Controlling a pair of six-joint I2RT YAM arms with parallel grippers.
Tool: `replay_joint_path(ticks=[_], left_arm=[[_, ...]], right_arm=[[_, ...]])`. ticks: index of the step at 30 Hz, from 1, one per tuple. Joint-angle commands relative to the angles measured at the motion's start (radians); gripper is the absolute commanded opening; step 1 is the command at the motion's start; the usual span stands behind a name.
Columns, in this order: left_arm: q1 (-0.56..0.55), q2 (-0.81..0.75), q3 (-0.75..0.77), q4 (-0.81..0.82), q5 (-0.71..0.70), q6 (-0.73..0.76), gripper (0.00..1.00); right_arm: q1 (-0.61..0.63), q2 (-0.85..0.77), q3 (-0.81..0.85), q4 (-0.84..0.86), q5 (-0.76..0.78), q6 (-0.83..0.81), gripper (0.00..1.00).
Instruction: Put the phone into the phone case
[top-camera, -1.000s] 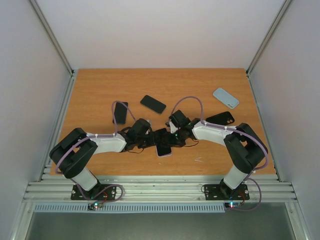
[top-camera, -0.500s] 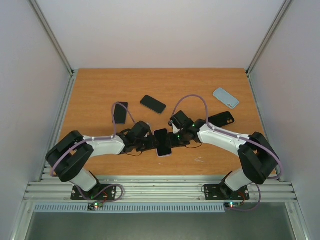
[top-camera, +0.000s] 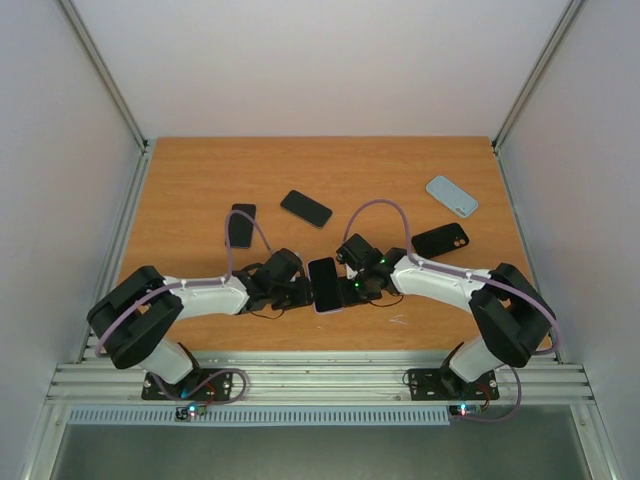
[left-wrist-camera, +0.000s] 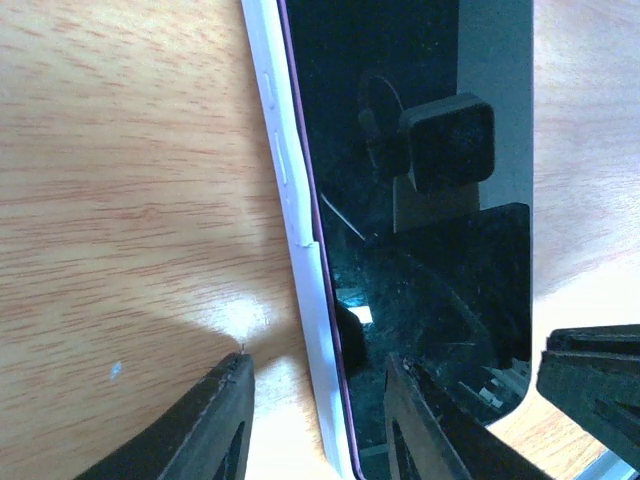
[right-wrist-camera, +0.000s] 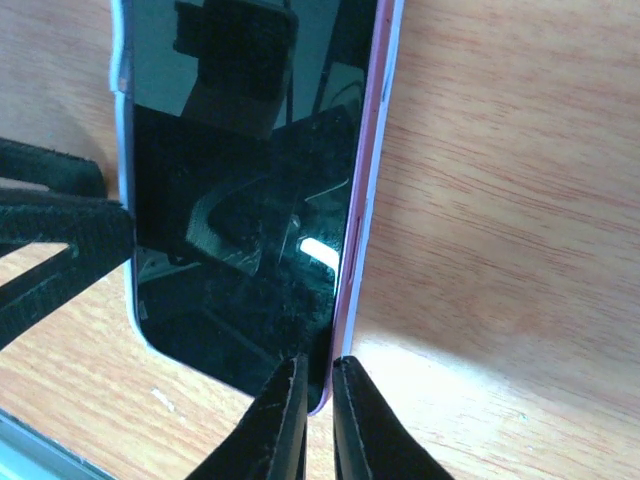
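**Phone (top-camera: 325, 284) lying screen-up in the phone case (left-wrist-camera: 300, 210), a claw at each long side**

Left of the phone, the left gripper (left-wrist-camera: 318, 368) has its fingers spread, straddling the case's pale rim without clamping it. Right of the phone, the right gripper (right-wrist-camera: 318, 365) pinches the pink rim at the near corner. The left rim looks stepped (probably not fully seated), so hold that corner steady and press the lip down along the phone's edge without sliding it.

Lab cell: white panels (top-camera: 320, 70), aluminium rails (top-camera: 104, 70).
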Motion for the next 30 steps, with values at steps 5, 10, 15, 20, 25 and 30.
replay_joint_path(ticks=[5,10,15,20,25,30], left_arm=[[-0.009,0.056,-0.018,0.056,0.032,-0.028,0.32],[-0.017,0.065,-0.024,0.069,0.026,-0.036,0.28],[-0.017,0.064,-0.038,0.064,0.015,-0.034,0.27],[-0.018,0.062,-0.046,0.064,0.008,-0.036,0.27],[-0.017,0.051,-0.059,0.081,0.003,-0.043,0.27],[0.000,0.022,-0.078,0.088,-0.008,-0.058,0.31]], right_arm=[[0.026,0.063,0.000,0.058,-0.003,0.002,0.04],[0.060,0.098,0.030,0.072,-0.023,0.010,0.03],[0.071,0.140,0.057,0.022,0.027,0.017,0.03],[0.075,0.209,0.081,-0.067,0.117,0.021,0.03],[0.086,0.281,0.101,-0.112,0.184,0.033,0.05],[0.092,0.310,0.126,-0.131,0.241,0.039,0.10]])
